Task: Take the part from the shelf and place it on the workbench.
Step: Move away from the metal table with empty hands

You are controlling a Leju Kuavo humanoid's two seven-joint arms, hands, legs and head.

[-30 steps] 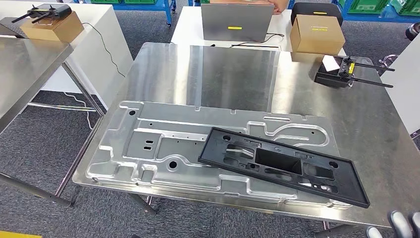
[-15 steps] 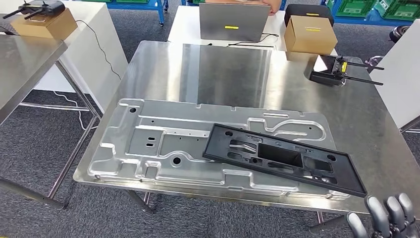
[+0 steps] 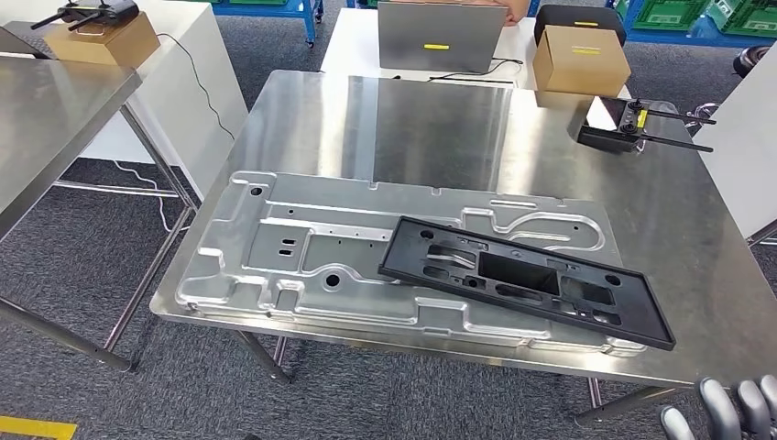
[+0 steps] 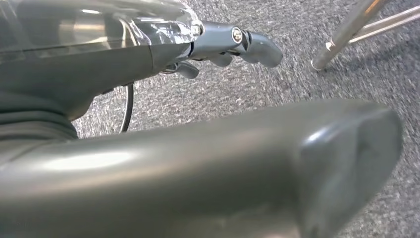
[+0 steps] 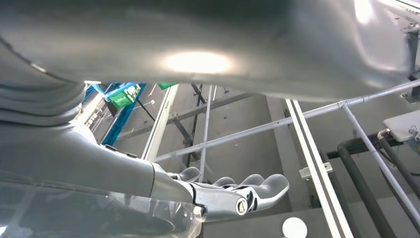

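Observation:
The part, a long black plastic frame with several cut-outs, lies flat and slanted on a large stamped silver panel at the front of the steel workbench. The fingers of my right hand poke up below the bench's front right corner, apart and holding nothing, clear of the part. In the right wrist view that right hand is empty, its fingers slightly bent. In the left wrist view my left hand hangs over grey carpet, empty, near a table leg.
A black controller with antennas sits at the bench's far right. Behind it a white table carries a cardboard box and a laptop. Another steel table stands at the left. Green crates are at the back right.
The camera has shifted a little, so the whole scene sits slightly differently. My right hand's fingers were already in view and have stayed where they were. The black part has not moved.

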